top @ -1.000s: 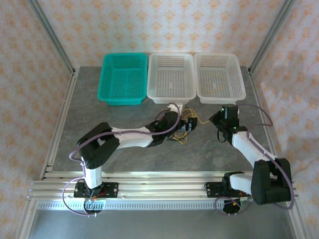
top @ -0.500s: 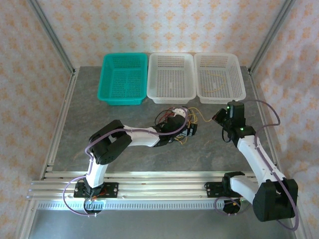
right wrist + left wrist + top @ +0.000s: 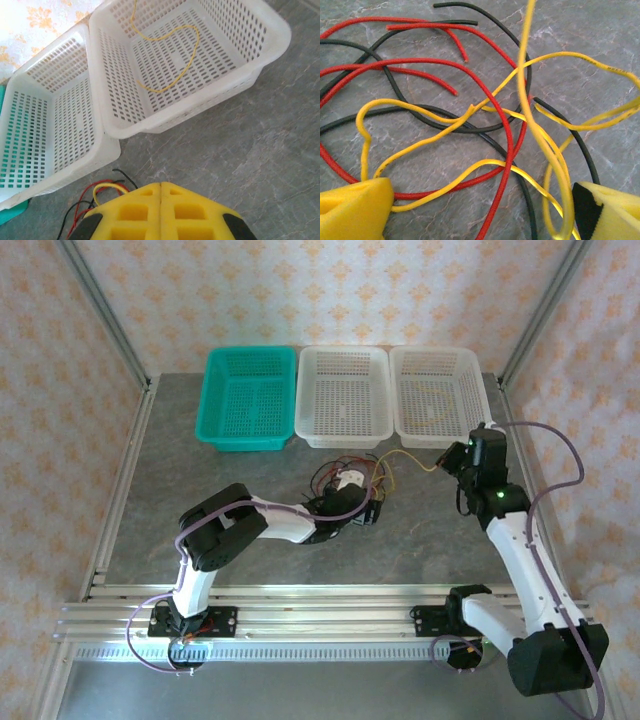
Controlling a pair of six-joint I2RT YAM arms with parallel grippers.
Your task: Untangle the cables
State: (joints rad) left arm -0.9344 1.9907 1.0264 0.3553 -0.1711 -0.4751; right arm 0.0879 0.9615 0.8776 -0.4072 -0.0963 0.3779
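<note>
Left wrist view: the left gripper [image 3: 480,207] hangs spread open over the tangle [image 3: 445,115] mid-table. Beyond, the right gripper [image 3: 452,462], pads closed, seems to pinch 1 yellow cable [image 3: 410,458] stretched from it. Extraction step; next, pull it clear toward the right basket [image 3: 435,350], where 1 yellow strand [image 3: 170,55] lies.

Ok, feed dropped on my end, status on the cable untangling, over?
Left pincer open over tangled cables. Right pincer shut on yellow strand, stretched out from the tangle. Spare yellow cable lies in right basket.
</note>
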